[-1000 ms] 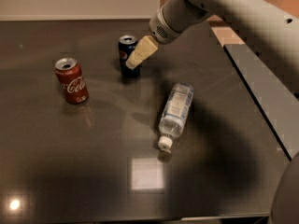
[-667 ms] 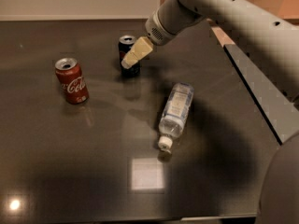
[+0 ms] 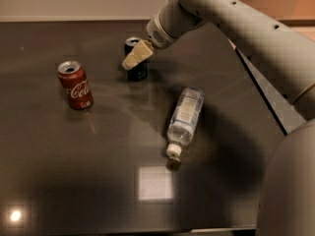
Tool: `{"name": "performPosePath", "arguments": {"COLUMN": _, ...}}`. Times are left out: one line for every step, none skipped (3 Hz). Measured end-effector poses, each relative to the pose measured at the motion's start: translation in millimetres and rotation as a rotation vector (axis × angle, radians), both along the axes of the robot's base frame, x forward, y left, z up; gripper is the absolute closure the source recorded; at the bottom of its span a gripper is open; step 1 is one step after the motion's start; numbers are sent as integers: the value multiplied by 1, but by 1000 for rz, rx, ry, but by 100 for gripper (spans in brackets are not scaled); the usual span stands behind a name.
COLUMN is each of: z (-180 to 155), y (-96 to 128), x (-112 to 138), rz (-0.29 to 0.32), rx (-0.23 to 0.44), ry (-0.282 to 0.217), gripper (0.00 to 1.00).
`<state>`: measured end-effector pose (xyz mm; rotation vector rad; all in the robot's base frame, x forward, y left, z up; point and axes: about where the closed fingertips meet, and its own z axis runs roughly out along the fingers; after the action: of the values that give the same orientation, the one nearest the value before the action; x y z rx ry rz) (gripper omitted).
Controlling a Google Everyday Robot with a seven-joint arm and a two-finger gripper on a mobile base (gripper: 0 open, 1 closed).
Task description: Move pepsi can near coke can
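Well, nearest to me the surface point(image 3: 69, 181) is throwing back a pale square of light. Part of the robot's body point(image 3: 290, 191) is filling the lower right corner and cutting off that side.

A little farther in, a bottle point(image 3: 184, 117) is lying on its side with its cap pointing my way, well apart from both cans. Beyond it on the left, the coke can point(image 3: 75, 85) is standing upright with nothing touching it. Farther back and to its right, the pepsi can point(image 3: 140, 73) is standing upright too, with a gap between the two cans.

The tool point(image 3: 134, 59) is sitting right at the pepsi can, overlapping its upper front from my angle. The arm point(image 3: 236, 18) is reaching in from the upper right.

I am judging this to be the grasping step, since the pepsi can is not yet near the coke can. Next I am expecting to need a firm hold on it. After that comes a short move leftward, stopping just beside the coke can without knocking it.

I cannot tell whether the tool is open or closed, nor whether it is actually touching the can. It is hiding the logo and much of the can's side.
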<state>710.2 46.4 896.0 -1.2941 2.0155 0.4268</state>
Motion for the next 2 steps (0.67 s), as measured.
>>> {"name": "performPosePath", "arguments": {"z": -2, "y": 1, "x": 2, "rz": 8, "rx": 18, "ry": 9, "gripper": 41}}
{"name": "performPosePath", "arguments": {"z": -2, "y": 0, "x": -1, "rz": 20, "rx": 36, "ry": 15, "gripper": 64}}
